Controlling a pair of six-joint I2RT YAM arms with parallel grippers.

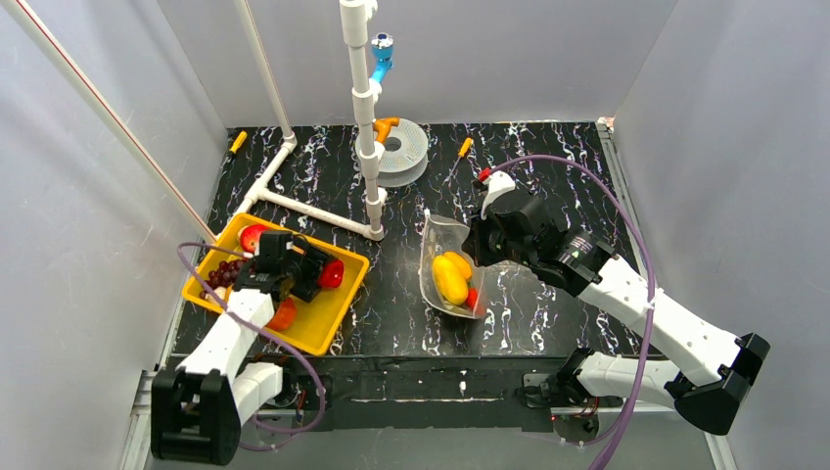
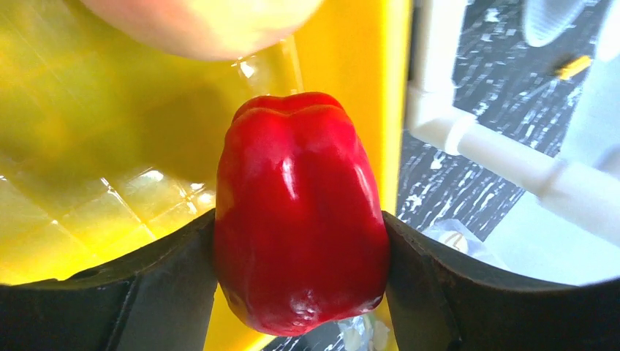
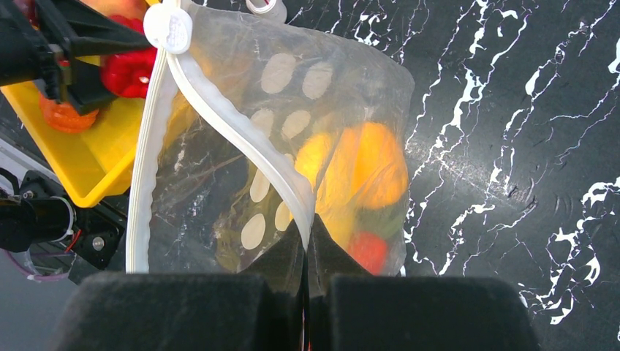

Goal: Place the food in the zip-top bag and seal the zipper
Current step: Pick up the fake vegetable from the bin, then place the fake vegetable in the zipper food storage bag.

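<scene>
Left pincer (image 2: 300, 281) pinched the red pepper (image 2: 300, 190) by the tray (image 2: 110, 146) edge. I needed a firm, centred squeeze before lifting.

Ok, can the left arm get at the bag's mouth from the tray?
Likely yes: the right fingers pinch the zip-top bag at its zipper, the mouth gapes open, and nothing stands between it and the tray, where the left fingers flank the red pepper.

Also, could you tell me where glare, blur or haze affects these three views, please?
Left wrist: the red pepper is sharp with small highlights, the peach fruit at the top edge is blurred, the yellow tray glares. Right wrist: reflections on the zip-top bag haze the food inside. Top external: even light, no harsh glare on the table.
</scene>
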